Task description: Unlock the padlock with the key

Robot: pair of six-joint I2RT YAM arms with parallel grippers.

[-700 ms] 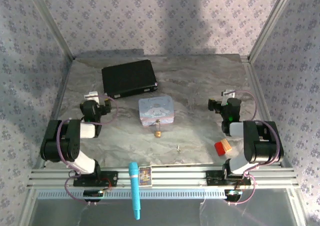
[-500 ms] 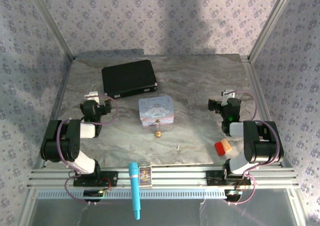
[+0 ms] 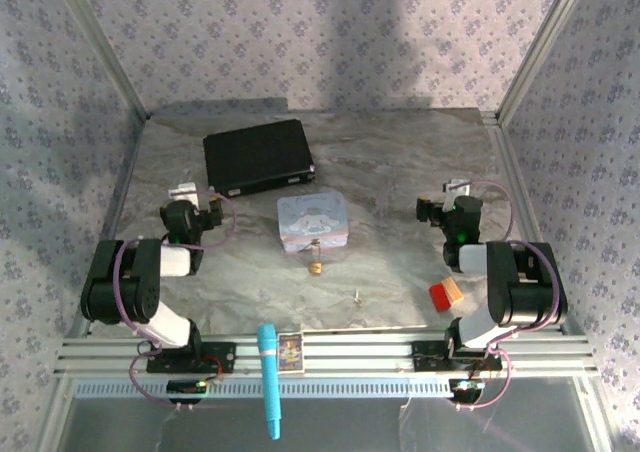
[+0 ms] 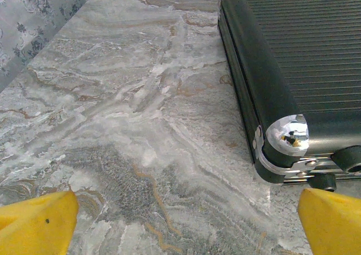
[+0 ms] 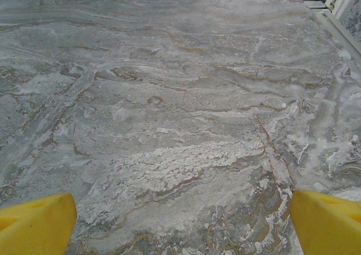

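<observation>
Checking your setup, you had the left gripper (image 4: 186,222) and right gripper (image 5: 181,222) both spread wide, holding nothing. Padlock (image 3: 316,266) lay just beside the blue tin's (image 3: 313,220) near edge; key (image 3: 357,294) lay near it, apart.

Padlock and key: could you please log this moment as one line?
padlock: lying near tin | key: lying apart | left gripper: open, empty | right gripper: open, empty

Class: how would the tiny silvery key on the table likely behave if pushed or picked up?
The key looks thin and seems to lie flat on the table, so a push would probably slide it, not roll it. Being tiny metal, it is likely stiff and light, and awkward to pinch.
</observation>
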